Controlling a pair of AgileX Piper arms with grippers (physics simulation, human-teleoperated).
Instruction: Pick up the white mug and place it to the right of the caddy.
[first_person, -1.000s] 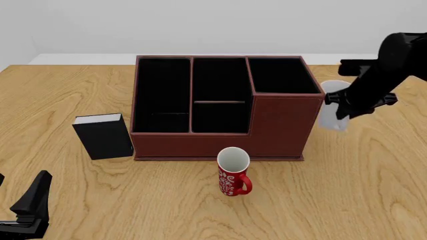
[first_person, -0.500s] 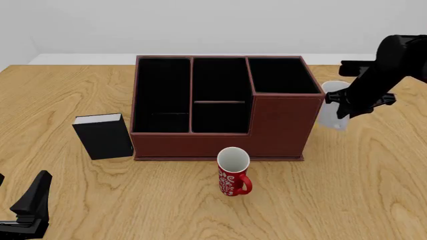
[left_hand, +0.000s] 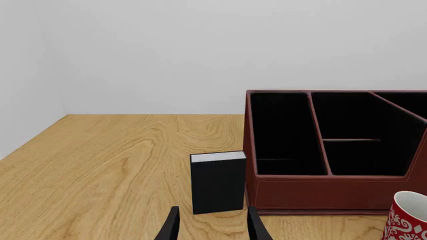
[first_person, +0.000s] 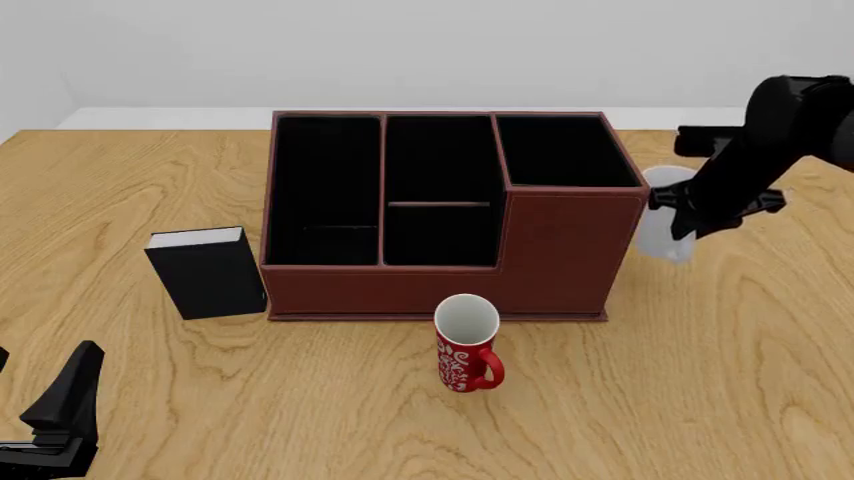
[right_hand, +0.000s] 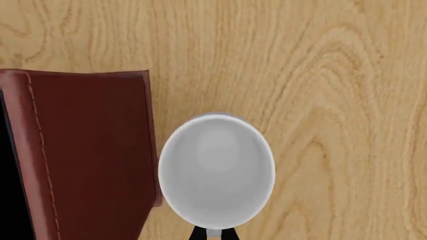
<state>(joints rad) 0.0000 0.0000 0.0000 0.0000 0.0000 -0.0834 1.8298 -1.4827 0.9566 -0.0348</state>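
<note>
Beside caddy (first_person: 561, 235) right wall, white mug (first_person: 663, 228) hangs upright under right gripper (right_hand: 213, 233), pinched by handle.

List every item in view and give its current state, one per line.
white mug: upright, mouth up, held by the right gripper, right of the caddy.
caddy: standing on the table, compartments look empty.
red mug: upright, empty, in front of the caddy.
black box: standing upright, left of the caddy.
right gripper: shut on the mug's handle.
left gripper: open, holding nothing.
</note>
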